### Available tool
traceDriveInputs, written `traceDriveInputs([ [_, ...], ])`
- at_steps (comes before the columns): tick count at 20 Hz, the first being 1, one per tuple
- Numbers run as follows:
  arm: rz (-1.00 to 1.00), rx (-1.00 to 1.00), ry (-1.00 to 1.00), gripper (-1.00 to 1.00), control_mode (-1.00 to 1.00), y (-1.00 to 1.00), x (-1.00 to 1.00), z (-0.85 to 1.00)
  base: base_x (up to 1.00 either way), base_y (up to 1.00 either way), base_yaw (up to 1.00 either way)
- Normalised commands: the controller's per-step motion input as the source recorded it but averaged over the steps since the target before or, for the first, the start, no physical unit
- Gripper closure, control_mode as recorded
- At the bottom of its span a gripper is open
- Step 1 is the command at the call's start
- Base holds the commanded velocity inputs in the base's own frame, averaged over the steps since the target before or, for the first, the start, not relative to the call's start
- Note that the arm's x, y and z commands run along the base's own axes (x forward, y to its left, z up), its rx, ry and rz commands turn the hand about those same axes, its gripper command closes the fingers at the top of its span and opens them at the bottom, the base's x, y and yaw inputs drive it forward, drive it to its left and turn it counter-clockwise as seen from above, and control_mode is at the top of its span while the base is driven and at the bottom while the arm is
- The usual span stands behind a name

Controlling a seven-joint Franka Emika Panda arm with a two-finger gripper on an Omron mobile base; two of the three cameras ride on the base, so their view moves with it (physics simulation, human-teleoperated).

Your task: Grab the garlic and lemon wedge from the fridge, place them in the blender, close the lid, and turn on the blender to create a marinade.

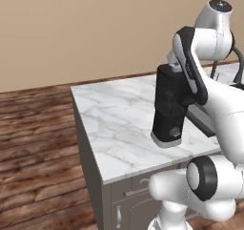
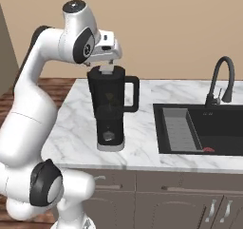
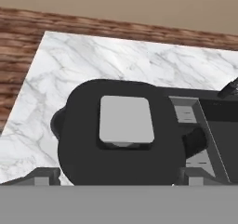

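The blender (image 2: pixel 110 109) stands on the marble counter (image 2: pixel 142 142), left of the sink (image 2: pixel 204 128), with its handle toward the sink. In the left base view the blender (image 1: pixel 169 107) is partly covered by the arm; its right side and top are hidden, and the base and grey bottom rim show. The front knob is a small blur on the base, hard to make out.

The lid (image 3: pixel 125 130) is on the blender: from the hand view it is a black rounded cap with a light grey square centre, covering the jar top. In the right base view the lid (image 2: pixel 105 70) shows below the hand, both its black top and its pale centre.

The gripper (image 2: pixel 107 64) hangs right above the lid. Its fingers (image 3: pixel 44 177) stand wide apart, one tip at each bottom corner of the hand view, outside the lid's edges. They clamp nothing. Whether the tips touch the lid I cannot tell; the gap is too small in the right base view.

Something dim sits inside the jar, seen through the dark wall in the right base view; too murky to say what.

The faucet (image 2: pixel 220 81) rises behind the sink. A small red thing (image 2: pixel 208 149) lies at the sink's front edge, cut off by the rim and too small to name. The sink's right part runs out of frame.
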Motion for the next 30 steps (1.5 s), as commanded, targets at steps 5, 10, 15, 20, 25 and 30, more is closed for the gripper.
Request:
traceDriveInputs([
  [5,0.0,0.0,-0.18,-1.0,-1.0,0.0,-0.93,-0.05,0.0,0.0,0.0],
  [10,0.0,0.0,-0.19,-1.0,-1.0,0.0,-0.86,-0.25,0.0,0.0,0.0],
  [15,0.0,0.01,-0.14,-1.0,-1.0,0.0,-0.67,-0.33,0.0,0.0,0.0],
  [20,0.02,0.02,-0.01,-1.0,-1.0,0.0,-0.31,-0.25,0.0,0.0,0.0],
  [25,0.1,0.01,0.0,-1.0,-1.0,0.0,-0.07,-0.17,0.0,0.0,0.0],
  [30,0.15,0.05,0.0,-1.0,-1.0,-0.05,-0.03,-0.11,0.0,0.0,0.0],
])
